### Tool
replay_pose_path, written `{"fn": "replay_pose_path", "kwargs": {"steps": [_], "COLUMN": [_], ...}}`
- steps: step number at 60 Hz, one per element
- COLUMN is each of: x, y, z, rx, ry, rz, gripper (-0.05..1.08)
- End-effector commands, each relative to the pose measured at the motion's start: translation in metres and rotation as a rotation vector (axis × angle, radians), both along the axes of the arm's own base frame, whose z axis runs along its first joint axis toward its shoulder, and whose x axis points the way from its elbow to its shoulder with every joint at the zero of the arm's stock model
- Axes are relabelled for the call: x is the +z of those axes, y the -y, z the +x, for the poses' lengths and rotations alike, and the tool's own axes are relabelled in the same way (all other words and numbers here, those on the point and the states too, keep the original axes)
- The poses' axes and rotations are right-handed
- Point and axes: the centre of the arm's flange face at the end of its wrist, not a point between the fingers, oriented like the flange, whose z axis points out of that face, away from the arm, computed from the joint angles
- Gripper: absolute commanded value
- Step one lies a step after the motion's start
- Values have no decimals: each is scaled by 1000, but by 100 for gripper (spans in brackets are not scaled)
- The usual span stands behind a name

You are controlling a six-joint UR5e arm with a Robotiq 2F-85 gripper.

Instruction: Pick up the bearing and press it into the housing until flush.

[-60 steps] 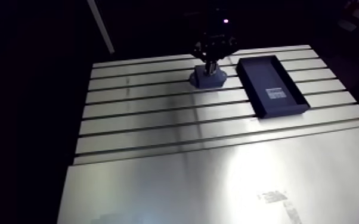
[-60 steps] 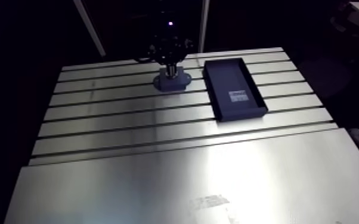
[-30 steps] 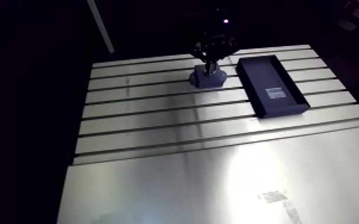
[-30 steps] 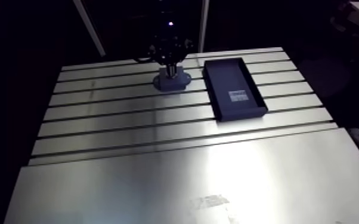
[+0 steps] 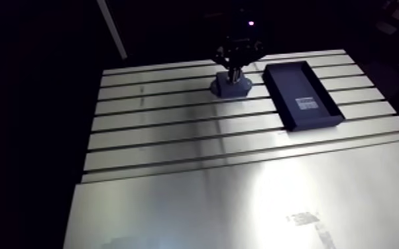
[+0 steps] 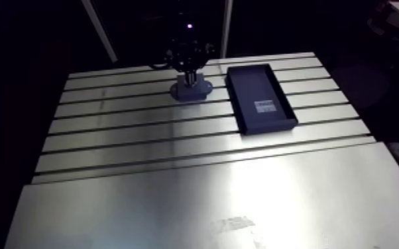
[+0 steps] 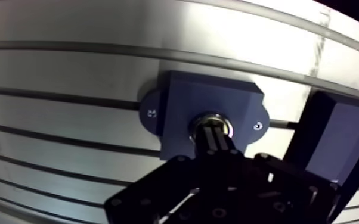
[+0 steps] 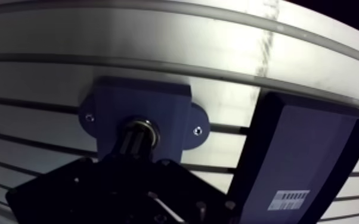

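Because the bearing [image 7: 210, 115] sits in the bore of the housing [image 7: 176, 110] directly under the tool [image 7: 213, 132], whose fingers are closed together on nothing, tips on it, the coming push should run straight down the bore's upright axis.

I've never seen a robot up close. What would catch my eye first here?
Probably the blue-grey housing block on the bright slotted table, with a shiny metal bearing ring sitting in its middle hole. The robot's dark jaws, closed together, stand with their tips on that ring. Right beside the block lies a long dark tray with a small white label inside.
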Motion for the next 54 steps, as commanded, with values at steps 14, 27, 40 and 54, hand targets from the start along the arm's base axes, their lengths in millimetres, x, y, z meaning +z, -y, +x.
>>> {"fn": "replay_pose_path", "kwargs": {"steps": [14,27,40,54], "x": [0,-1,-1,-2], "y": [0,0,0,1], "z": [0,0,-1,-1], "rx": [1,1,1,2], "ry": [-1,1,2,3], "rz": [0,0,0,0], "gripper": [108,108,108,108]}}
